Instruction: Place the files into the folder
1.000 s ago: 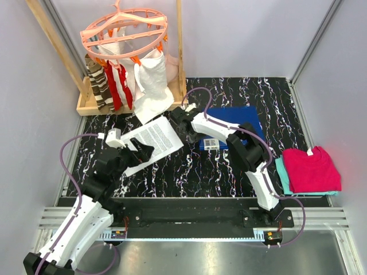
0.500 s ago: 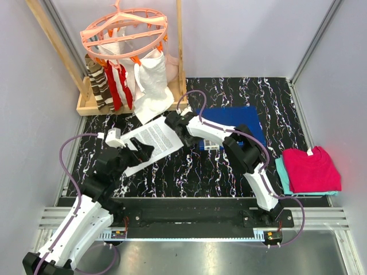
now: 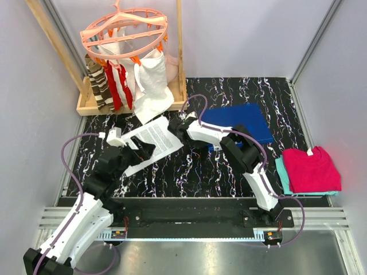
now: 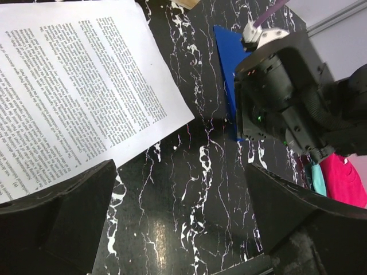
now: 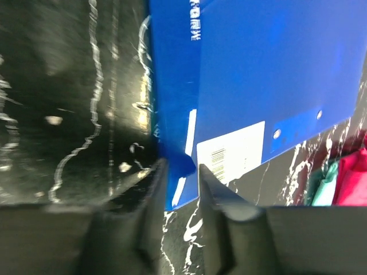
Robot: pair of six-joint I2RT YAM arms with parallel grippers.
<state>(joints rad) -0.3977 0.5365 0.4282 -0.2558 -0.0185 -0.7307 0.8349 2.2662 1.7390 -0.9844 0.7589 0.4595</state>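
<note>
The sheets of paper (image 3: 153, 136) lie flat on the black marbled table (image 3: 189, 167), left of centre and turned at a slant, printed side up. The folder (image 3: 243, 120) lies to their right and a little farther back. It is blue and closed, and its near left corner points toward the paper. The two are near each other but not touching.

The left gripper (image 3: 143, 150) is at the near edge of the sheets with its fingers spread wide and nothing between them. From its wrist camera the paper's corner sits just ahead of the left-hand finger (image 4: 63, 212), and bare table shows across the gap.

The right arm reaches left across the table, and the right gripper (image 5: 182, 172) is at the folder's left corner. Its fingers are drawn in close with the blue corner between them. They are still closing on it, though that wrist view is smeared by blur. A white barcode label (image 5: 229, 150) sits just beside that corner (two small rivets show farther along the cover).

Off to the right, well apart from the folder, a folded pink shirt (image 3: 312, 167) rests on a teal one (image 3: 281, 169). At the back left, a wooden stand (image 3: 132, 104) carries a round peg hanger (image 3: 123, 28) hung with socks and white cloths.
</note>
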